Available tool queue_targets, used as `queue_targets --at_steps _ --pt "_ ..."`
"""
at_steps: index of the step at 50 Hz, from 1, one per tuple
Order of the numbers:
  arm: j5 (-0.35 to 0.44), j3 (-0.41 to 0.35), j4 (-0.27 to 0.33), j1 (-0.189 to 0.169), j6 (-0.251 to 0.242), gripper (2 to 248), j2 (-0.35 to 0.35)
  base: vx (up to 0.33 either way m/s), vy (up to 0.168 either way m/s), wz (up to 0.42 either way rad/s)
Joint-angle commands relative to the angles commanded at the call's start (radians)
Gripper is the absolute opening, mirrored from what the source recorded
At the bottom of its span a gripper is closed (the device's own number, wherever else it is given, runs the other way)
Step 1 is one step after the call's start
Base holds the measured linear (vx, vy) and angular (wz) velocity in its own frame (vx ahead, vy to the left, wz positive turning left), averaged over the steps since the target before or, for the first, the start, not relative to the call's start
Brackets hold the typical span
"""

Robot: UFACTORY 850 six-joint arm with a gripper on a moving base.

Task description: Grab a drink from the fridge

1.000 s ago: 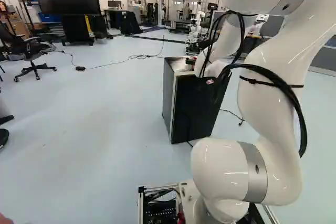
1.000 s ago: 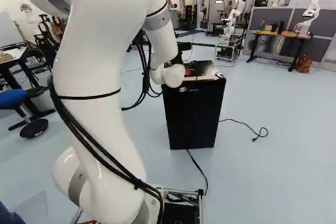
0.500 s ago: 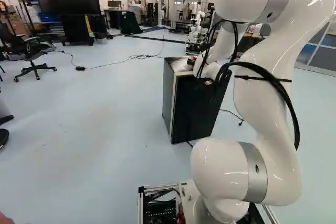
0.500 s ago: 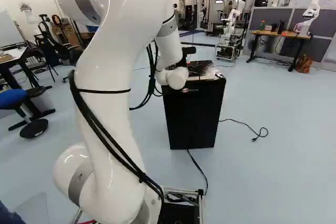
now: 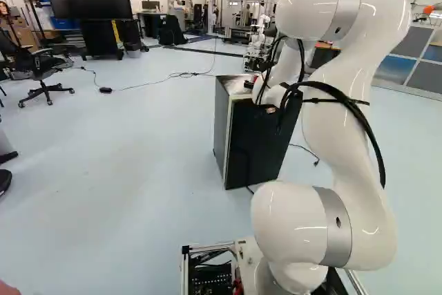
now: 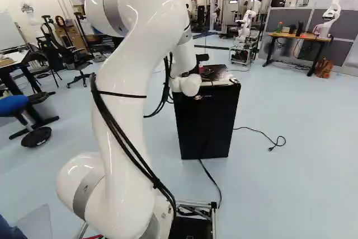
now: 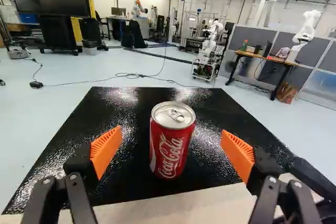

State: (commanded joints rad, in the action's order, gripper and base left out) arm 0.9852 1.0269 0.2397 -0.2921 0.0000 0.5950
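In the right base view, a black part of my gripper (image 6: 202,57) shows over the fridge top, beyond the white wrist; its fingertips are hidden there. The wrist view shows the gripper (image 7: 172,136) open, its orange pads on either side of a red drink can (image 7: 172,145) with gaps both ways. The can is upright on the glossy black top (image 7: 126,111) of the small fridge (image 5: 255,143). Only a bit of red shows by the wrist in the base views. The fridge's black front faces the base; its inside is not visible.
A pale strip (image 7: 173,203) edges the fridge top nearest the gripper. Cables lie on the floor, one (image 6: 211,178) running from the fridge toward the base. Farther off are an office chair (image 5: 43,77), a wooden table (image 6: 299,36) and another robot (image 6: 334,9).
My arm's upper links have swung forward and down, and the wrist sits slightly lower and farther ahead at the fridge top. The base and fridge have kept their places.
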Motion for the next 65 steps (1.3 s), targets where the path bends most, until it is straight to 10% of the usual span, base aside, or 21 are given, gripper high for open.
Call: queue_targets --at_steps 20,21,25,26,30,31,36,65 --pt "0.000 0.036 0.000 0.000 0.000 239 0.027 0.000 0.000 0.000" --pt "0.000 0.036 0.000 0.000 0.000 201 0.027 0.000 0.000 0.000" --pt "0.000 0.036 0.000 0.000 0.000 201 0.027 0.000 0.000 0.000" --pt "0.000 0.036 0.000 0.000 0.000 163 0.027 0.000 0.000 0.000" --pt "0.000 0.036 0.000 0.000 0.000 163 0.027 0.000 0.000 0.000" --pt "0.000 0.036 0.000 0.000 0.000 125 0.027 0.000 0.000 0.000" --pt "0.000 0.036 0.000 0.000 0.000 99 0.025 0.000 0.000 0.000" --pt "0.000 0.033 0.000 0.000 0.000 99 -0.027 0.000 0.000 0.000"
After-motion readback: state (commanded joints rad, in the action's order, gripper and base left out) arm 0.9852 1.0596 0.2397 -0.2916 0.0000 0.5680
